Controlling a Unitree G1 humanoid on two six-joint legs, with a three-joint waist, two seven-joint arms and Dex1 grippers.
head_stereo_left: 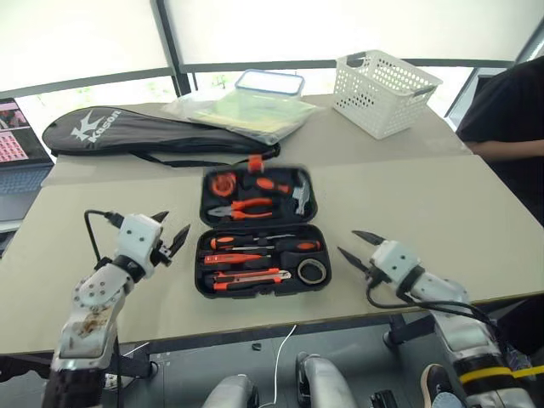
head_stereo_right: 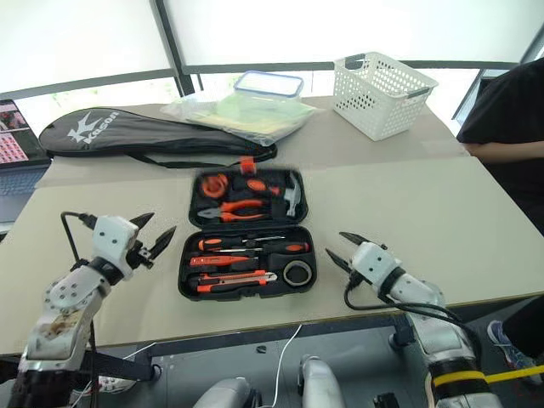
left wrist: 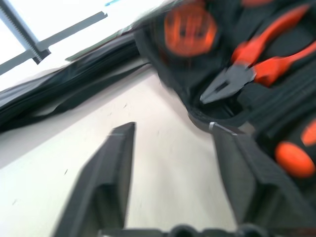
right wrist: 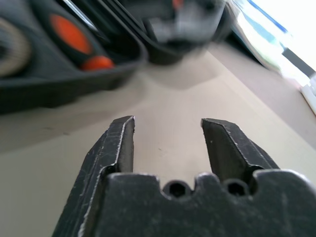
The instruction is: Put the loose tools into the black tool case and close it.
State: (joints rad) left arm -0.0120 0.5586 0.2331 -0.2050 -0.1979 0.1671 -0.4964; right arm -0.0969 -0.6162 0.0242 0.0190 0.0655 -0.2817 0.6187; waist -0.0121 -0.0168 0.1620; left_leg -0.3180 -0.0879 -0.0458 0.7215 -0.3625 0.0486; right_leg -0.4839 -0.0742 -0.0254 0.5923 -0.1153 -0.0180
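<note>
The black tool case (head_stereo_left: 201, 274) lies open at the table's middle, its far half still swinging, with an orange latch (head_stereo_left: 255, 161) at the back edge. The near half holds two orange-and-black screwdrivers (head_stereo_left: 293, 246) (head_stereo_left: 231, 258), a utility knife (head_stereo_left: 251, 276), a thin tester pen (head_stereo_left: 223, 243) and a black tape roll (head_stereo_left: 313, 271). Pliers (head_stereo_left: 242, 208) and a hammer (head_stereo_left: 299, 197) sit in the far half. My left gripper (head_stereo_left: 172, 228) hovers open just left of the case, nothing between its fingers (left wrist: 111, 168). Right of the case, my right gripper (head_stereo_left: 350, 244) is open and empty, fingers (right wrist: 118, 143) pointing at the case's side.
A long black racket bag (head_stereo_left: 144, 132) lies behind the case. Further back are a clear plastic bag (head_stereo_left: 238, 110), a blue-lidded box (head_stereo_left: 269, 82) and a white basket (head_stereo_left: 384, 92). A laptop (head_stereo_left: 17, 144) stands far left. A person's dark sleeve (head_stereo_left: 510, 119) shows at the right edge.
</note>
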